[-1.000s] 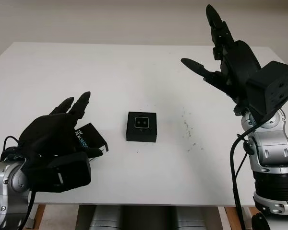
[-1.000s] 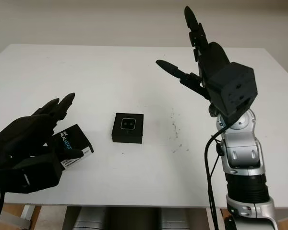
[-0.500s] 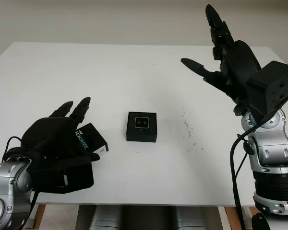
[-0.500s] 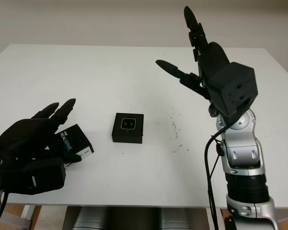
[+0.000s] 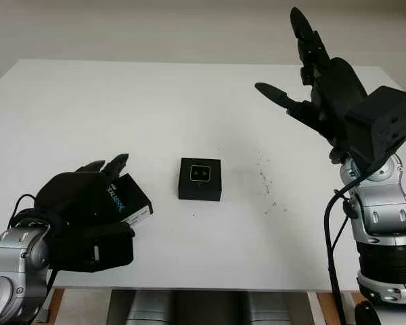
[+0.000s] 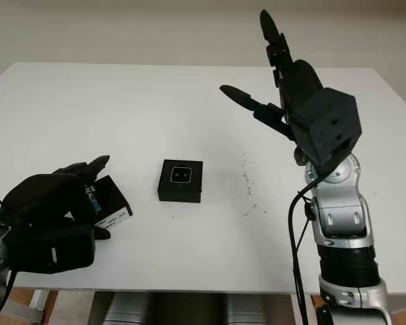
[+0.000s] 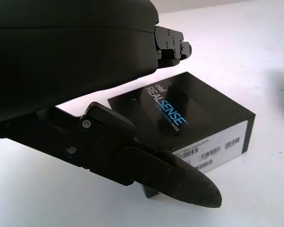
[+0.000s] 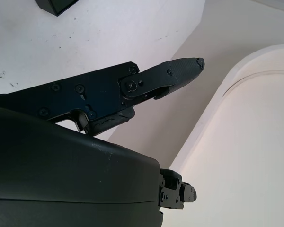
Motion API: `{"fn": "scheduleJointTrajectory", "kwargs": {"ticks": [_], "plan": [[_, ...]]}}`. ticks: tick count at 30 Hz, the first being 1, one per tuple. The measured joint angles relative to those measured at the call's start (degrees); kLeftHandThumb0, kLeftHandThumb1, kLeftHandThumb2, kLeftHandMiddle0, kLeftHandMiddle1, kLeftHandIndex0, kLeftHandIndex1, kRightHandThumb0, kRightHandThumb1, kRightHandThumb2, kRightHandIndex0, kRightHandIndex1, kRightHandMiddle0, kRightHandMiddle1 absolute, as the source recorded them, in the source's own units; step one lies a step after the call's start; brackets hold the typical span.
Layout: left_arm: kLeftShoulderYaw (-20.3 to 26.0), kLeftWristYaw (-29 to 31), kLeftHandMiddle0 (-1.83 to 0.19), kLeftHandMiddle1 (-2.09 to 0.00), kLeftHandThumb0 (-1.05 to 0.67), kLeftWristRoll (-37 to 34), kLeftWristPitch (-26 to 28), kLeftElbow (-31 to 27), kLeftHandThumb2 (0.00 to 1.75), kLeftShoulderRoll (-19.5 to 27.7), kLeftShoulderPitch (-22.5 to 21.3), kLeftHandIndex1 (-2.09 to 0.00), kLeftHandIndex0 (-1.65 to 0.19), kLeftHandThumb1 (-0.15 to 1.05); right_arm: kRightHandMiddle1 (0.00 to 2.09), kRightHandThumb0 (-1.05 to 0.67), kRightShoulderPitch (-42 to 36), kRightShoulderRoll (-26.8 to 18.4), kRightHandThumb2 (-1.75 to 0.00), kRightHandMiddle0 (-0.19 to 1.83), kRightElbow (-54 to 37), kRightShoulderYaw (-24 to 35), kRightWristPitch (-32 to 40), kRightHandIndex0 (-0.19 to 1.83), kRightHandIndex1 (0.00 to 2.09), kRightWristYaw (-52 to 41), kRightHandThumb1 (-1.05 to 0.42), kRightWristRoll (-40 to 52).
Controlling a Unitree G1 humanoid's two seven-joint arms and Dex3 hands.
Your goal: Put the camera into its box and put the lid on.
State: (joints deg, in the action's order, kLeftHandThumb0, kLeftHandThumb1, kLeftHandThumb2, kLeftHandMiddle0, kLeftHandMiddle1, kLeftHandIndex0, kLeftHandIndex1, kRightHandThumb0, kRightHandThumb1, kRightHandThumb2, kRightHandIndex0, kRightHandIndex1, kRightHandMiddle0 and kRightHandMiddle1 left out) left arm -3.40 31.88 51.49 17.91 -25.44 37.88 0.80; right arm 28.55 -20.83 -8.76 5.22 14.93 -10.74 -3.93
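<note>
Your left hand (image 5: 88,203) covered half the REALSENSE-labelled lid (image 7: 189,118) at lower left, grip unclear; right hand (image 5: 318,88) hung open, upper right.

realsense lid (image 7: 180,118) looks like smooth black card, slight sheen on top, white paper barcode label (image 7: 213,151) on its side. left hand (image 5: 81,203) and right hand (image 5: 325,88) are matt black plastic shells with visible screws. forearms brushed silver metal. table (image 5: 155,101) matt white, smooth, some dark specks (image 5: 267,186). open box (image 5: 199,179) matt black.
</note>
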Motion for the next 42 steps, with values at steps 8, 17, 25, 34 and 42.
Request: {"fn": "scheduleJointTrajectory", "kwargs": {"ticks": [8,17,25,34,42], "plan": [[-0.26,-0.78,0.14,-1.11,-0.72,-1.28,-0.40,1.18,0.05,-0.89,-0.14,-0.14,-0.17,0.91,0.06,-0.65,0.00,0.00,-0.06,-0.09,-0.12,0.00,-0.05,-0.18,0.05,-0.06,-1.05,0.14],[0.09,-8.89,-0.18,-1.35,-0.36,-5.22,-5.24,3.63,0.06,-3.05,0.27,-0.53,-0.35,0.93,0.06,-0.64,-0.01,0.00,-0.06,-0.09,-0.13,0.02,-0.08,-0.19,0.05,-0.06,-1.05,0.96],[2.10,-16.60,-0.23,-1.51,-0.06,-9.08,-14.04,7.17,0.06,-2.22,1.46,-1.36,-0.27,1.04,0.06,-0.65,-0.28,0.01,-0.05,-0.08,-0.39,0.02,0.02,-0.18,0.05,0.01,-1.04,0.97],[4.93,-16.15,-0.31,-1.37,-0.10,-14.60,-15.34,8.61,0.05,-2.04,-0.29,-1.35,-0.25,1.02,0.05,-0.63,-0.51,0.32,-0.06,-0.10,-0.85,-0.02,0.67,-0.19,0.05,0.12,-1.04,1.65],[6.35,-6.63,-0.39,-1.54,-0.15,-19.48,-7.15,5.06,0.06,-0.75,-9.14,-1.30,-0.27,1.03,0.04,-0.63,-1.71,1.26,-0.08,-0.11,-0.89,-0.82,0.25,-0.18,0.03,-0.70,-1.05,2.66]]}}
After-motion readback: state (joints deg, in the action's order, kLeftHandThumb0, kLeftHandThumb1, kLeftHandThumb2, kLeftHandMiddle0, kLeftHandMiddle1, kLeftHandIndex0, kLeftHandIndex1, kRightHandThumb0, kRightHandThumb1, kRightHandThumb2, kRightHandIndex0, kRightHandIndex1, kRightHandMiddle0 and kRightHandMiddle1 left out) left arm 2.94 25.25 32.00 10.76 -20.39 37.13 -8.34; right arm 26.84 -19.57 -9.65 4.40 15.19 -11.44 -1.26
